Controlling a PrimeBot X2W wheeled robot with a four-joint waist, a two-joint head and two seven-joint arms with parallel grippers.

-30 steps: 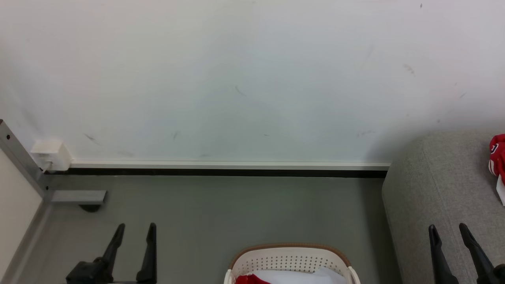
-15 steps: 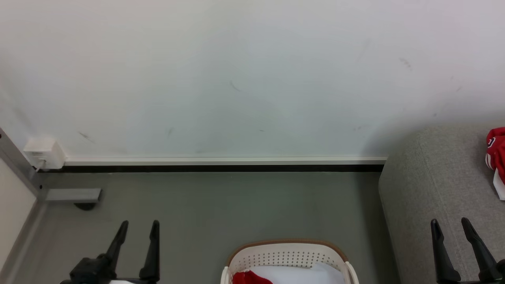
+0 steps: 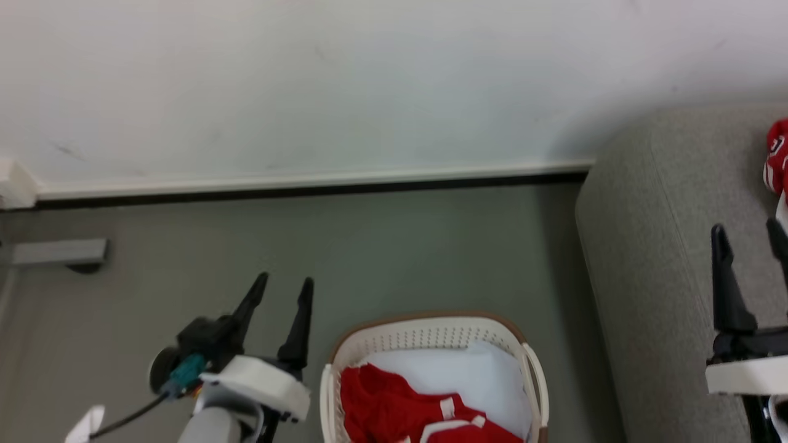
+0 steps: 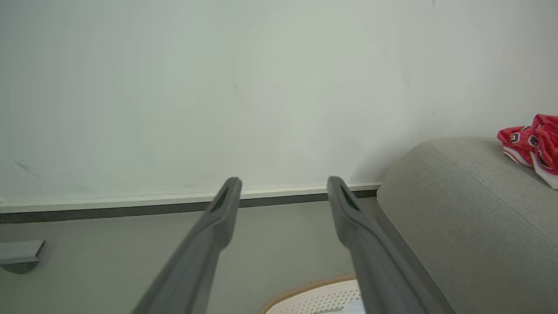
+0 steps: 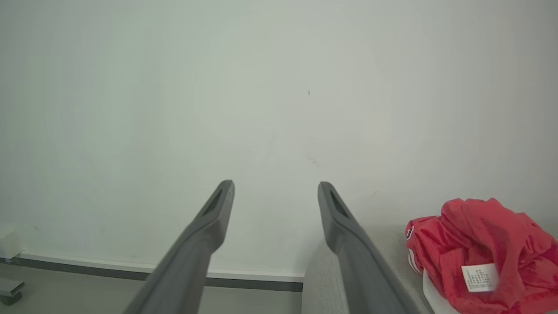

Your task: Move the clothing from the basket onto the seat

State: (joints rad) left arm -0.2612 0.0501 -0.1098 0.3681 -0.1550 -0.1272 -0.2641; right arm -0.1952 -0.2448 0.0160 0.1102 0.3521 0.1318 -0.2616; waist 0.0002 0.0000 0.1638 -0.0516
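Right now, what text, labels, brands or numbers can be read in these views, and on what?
White care tag on the red garment lying on the seat: printed lines, too small to read.
Emblems on that garment: blurred, no letters legible.
No quotable text anywhere.

Scuffed white wall (image 3: pixel 308 80), white/blk skirting (image 3: pixel 308 183), grey floor (image 3: pixel 400 246), metal bracket (image 3: pixel 58 252) at L

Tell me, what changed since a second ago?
Mostly the camera tipped down, so more of the basket and the red clothing in it shows. The left gripper came closer to the basket, and the right gripper reached further over the seat. Nothing was grabbed or dropped: both grippers' jaws stayed open, and the red piece on the seat stayed put.
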